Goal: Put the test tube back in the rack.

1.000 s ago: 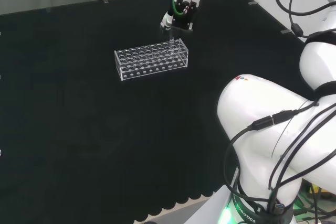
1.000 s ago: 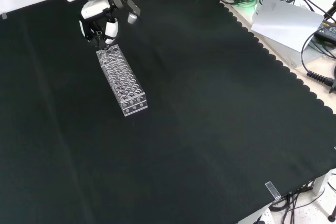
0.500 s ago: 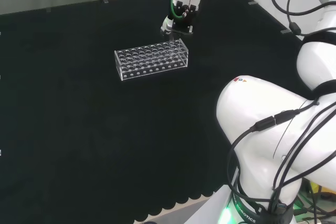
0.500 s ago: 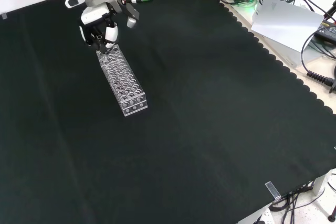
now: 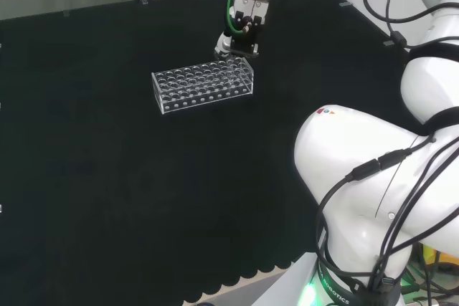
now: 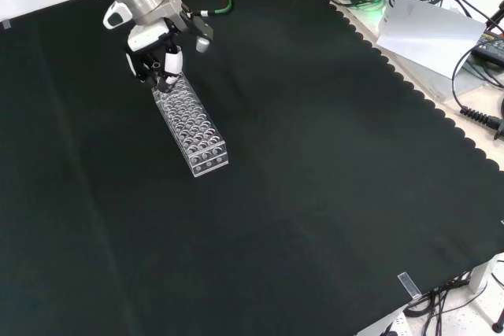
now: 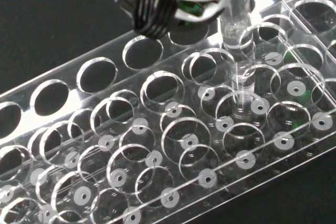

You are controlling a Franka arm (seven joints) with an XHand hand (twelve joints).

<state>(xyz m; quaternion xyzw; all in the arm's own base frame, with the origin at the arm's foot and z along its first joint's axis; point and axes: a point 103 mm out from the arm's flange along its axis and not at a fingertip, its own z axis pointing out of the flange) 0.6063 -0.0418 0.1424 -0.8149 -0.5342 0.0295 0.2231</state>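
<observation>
I see the robot hand (image 6: 161,57) pinching the test tube (image 7: 237,51) upright, its bottom already inside a hole at the rack's (image 5: 203,84) right end in the head view.

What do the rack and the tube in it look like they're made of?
Test tube rack: clear, glossy sheet, likely acrylic; bright edges and the cloth showing through its stacked plates of holes. Test tube: clear glass or plastic, can't tell which; see-through wall with highlights. The hand holds it at the rack's end.
</observation>
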